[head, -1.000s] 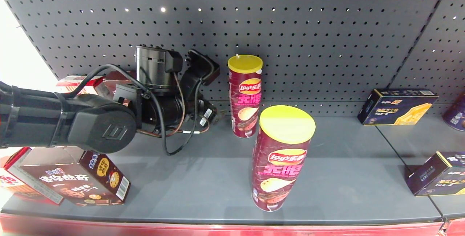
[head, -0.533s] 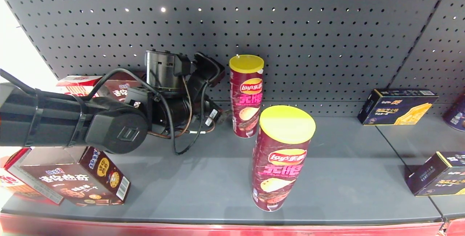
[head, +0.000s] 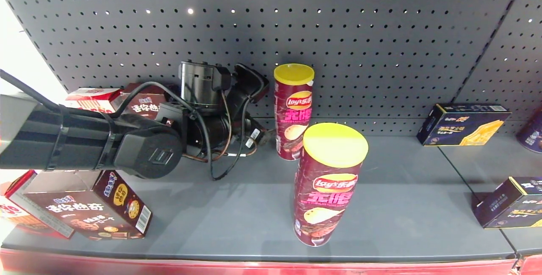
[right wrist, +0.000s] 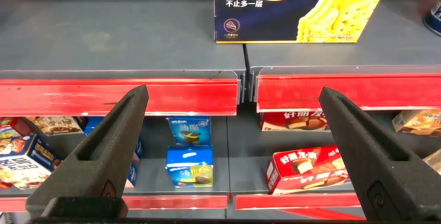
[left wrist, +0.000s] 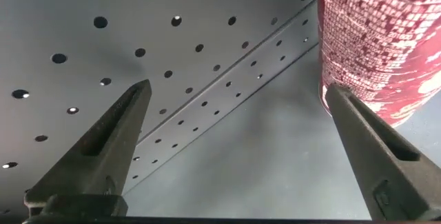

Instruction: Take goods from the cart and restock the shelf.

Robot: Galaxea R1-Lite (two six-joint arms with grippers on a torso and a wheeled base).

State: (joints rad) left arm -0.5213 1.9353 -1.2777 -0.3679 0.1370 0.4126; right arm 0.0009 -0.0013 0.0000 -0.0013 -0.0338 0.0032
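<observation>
A grey metal back wall full of small holes [head: 338,34] is seen behind a flat grey metal shelf [head: 237,207] with a red front edge. A thick black left arm [head: 84,139] is stretched across the left part of the shelf, with loose black wires hanging from its wrist.

Two tall dark red chip tubes with yellow lids are stood upright on the shelf. The front chip tube [head: 326,186] is placed near the shelf's front edge, about in the middle. The back chip tube [head: 293,110] is placed close to the back wall, behind the front one and a little to its left.

A brown cardboard cookie box [head: 91,209] is laid at the front left corner, under the arm. A dark blue box with a yellow picture [head: 463,125] is set at the back right, and a second dark blue box [head: 510,203] is set nearer the front. A small red and white box [head: 91,97] is tucked behind the arm.

The left claw [left wrist: 238,86] is held wide open, low and close to the back wall. The back chip tube is found just beside one finger [left wrist: 372,148], not between the two.

The right claw [right wrist: 233,92] is held wide open too, with nothing in it, and is pointed at other shelves with red rails [right wrist: 138,93].
</observation>
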